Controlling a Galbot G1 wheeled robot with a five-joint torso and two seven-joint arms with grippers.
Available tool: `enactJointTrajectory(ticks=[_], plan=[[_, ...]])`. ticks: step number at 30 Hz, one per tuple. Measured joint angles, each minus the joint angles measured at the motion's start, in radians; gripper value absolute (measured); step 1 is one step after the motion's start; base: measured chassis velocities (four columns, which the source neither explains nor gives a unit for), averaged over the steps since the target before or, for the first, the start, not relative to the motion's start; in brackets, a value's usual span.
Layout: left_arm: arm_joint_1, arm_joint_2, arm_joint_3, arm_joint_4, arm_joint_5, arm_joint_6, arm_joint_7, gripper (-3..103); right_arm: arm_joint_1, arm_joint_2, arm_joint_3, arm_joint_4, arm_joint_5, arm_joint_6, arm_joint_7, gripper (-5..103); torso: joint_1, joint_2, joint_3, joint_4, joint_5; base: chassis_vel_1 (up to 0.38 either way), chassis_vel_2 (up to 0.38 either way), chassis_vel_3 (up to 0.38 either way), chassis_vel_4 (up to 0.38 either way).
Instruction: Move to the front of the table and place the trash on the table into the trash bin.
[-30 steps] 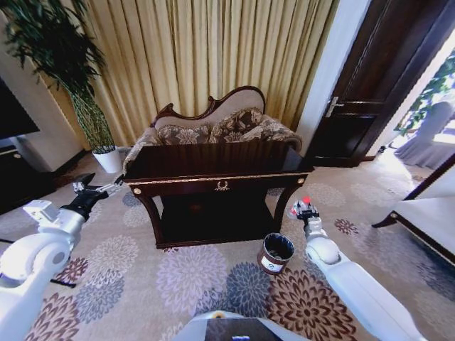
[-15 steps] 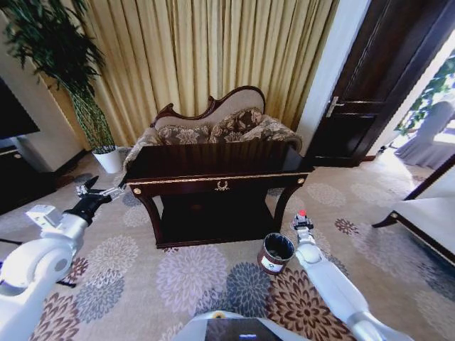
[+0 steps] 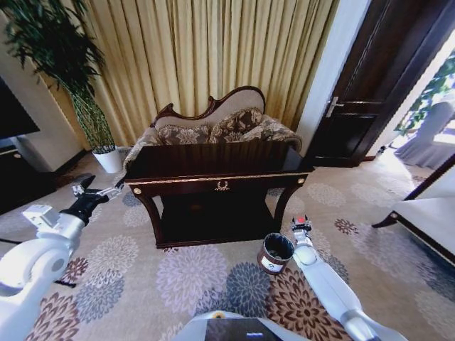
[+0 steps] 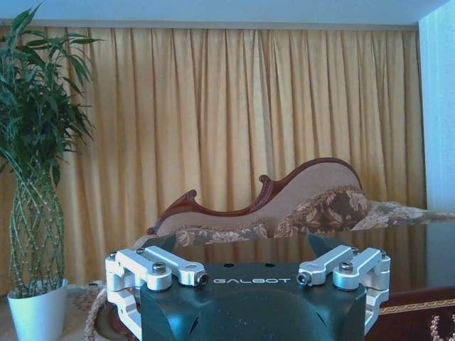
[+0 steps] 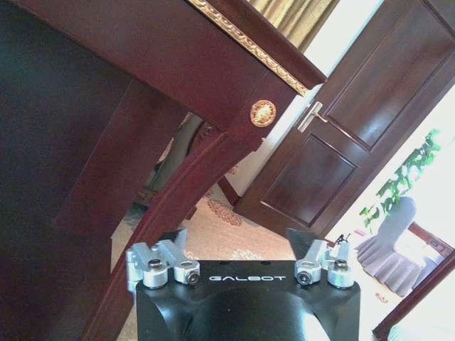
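The dark glossy table [image 3: 185,185] with gold trim stands straight ahead; its top looks bare and the trash is at my right gripper's fingertips. The brown trash bin [image 3: 275,253] with its black liner sits on the carpet by the table's right front leg. My right gripper [image 3: 301,225] hangs low just right of the bin's rim, the small red trash at its tip. In the right wrist view that gripper [image 5: 238,240] is opening, facing the table's leg [image 5: 178,199]. My left gripper [image 3: 94,190] is held out left of the table's corner, open and empty [image 4: 242,245].
An ornate sofa [image 3: 213,128] stands behind the table before gold curtains. A tall plant in a white pot [image 3: 108,159] is at the back left, and a dark cabinet [image 3: 18,177] is at the left. A dark door [image 3: 370,92] and a furniture edge [image 3: 419,213] are at the right.
My right arm has come down and inward, bringing its gripper from above and right of the bin to just beside the rim. The left arm has hardly moved.
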Motion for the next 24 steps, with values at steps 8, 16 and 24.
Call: enactJointTrajectory(ticks=[8, 16, 24], plan=[[-0.015, 0.005, 0.005, -0.001, -0.002, 0.000, -0.005, 100, -0.046, -0.034, 0.000, 0.151, 0.090, -0.031, 0.014, 100, 0.000, 0.000, 0.000, 0.0002, 0.0001, 0.000, 0.000, 0.000, 0.000], [-0.019, -0.014, 0.014, -0.013, -0.002, 0.000, -0.007, 100, -0.195, -0.158, -0.016, 0.719, 0.463, -0.170, 0.018, 100, 0.000, 0.000, 0.000, 0.0003, 0.0000, 0.000, 0.000, 0.000, 0.000], [-0.011, -0.028, 0.014, -0.047, 0.000, 0.002, -0.012, 100, -0.345, -0.263, -0.010, 1.098, 0.531, -0.252, 0.012, 100, 0.000, 0.000, 0.000, 0.0000, 0.0000, 0.000, 0.000, 0.000, 0.000]])
